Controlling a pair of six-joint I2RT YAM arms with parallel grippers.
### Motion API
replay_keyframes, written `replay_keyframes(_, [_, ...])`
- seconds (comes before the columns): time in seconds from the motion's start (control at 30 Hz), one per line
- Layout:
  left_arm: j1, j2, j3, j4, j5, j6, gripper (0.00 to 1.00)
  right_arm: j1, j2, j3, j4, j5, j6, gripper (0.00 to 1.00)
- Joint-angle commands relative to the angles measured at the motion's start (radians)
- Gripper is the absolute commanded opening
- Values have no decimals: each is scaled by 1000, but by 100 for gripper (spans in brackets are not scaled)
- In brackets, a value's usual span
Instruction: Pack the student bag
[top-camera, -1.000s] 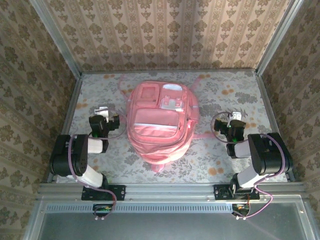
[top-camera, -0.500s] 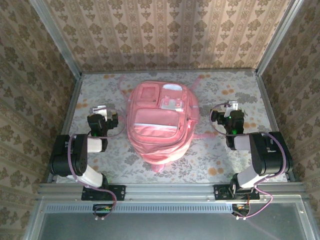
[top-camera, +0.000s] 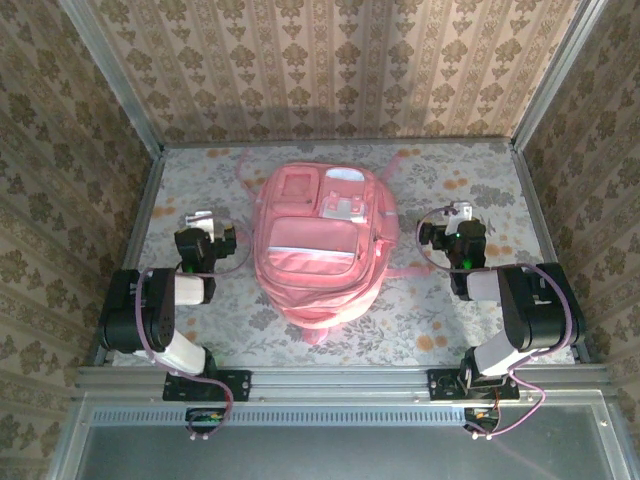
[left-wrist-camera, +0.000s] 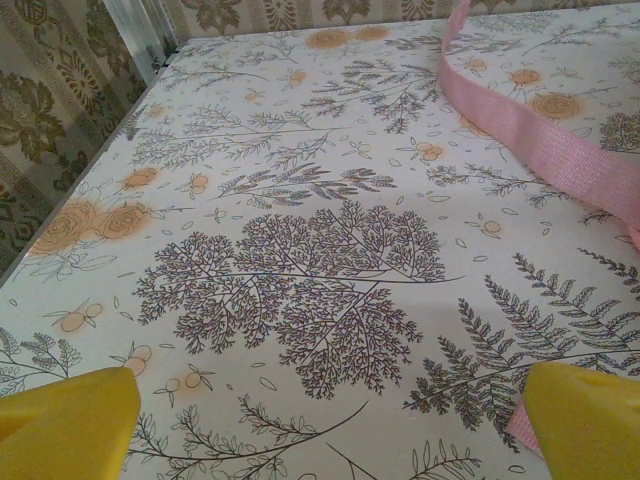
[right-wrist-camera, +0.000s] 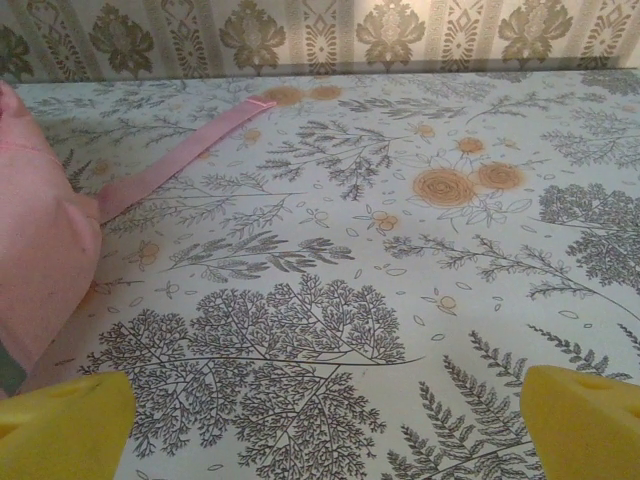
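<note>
Left gripper (top-camera: 204, 218): jaws spread wide, nothing between them. In the left wrist view its yellow fingertips (left-wrist-camera: 65, 425) sit in the two bottom corners with bare table between. It hangs low over the left side of the table, near the bag's left flank but clear of it. A pink strap (left-wrist-camera: 520, 130) lies flat on the cover, running diagonally across the upper right of that view. A scrap of pink webbing shows right against the right-hand fingertip.

Right gripper (top-camera: 460, 213): same state, fully spread and empty, with a yellow tip in each bottom corner of the right wrist view. It sits near the bag's right flank, not touching. That view shows the bag's side bulging in at the left edge, with a second strap (right-wrist-camera: 170, 165) trailing from it toward the back wall.

Student bag (top-camera: 320, 245): pink, lying flat mid-table between the two grippers, front panel up and top end toward the far wall. Front pockets and pale panels face the camera — can't tell whether any zip is open.

Table (top-camera: 480, 180): cover printed with grey ferns and orange flowers. Patterned wallpaper walls (top-camera: 330, 60) close three sides. An aluminium rail (top-camera: 340, 378) at the near edge carries both arm bases.
</note>
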Motion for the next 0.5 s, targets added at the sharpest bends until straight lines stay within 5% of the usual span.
replay_keyframes(0.0, [1,-8,15,17,-5,9,100,5,-9,-1,-6,11,-15,100])
replay_keyframes(0.47, [1,-8,15,17,-4,11,100,6,-9,-1,-8,14,-13,100])
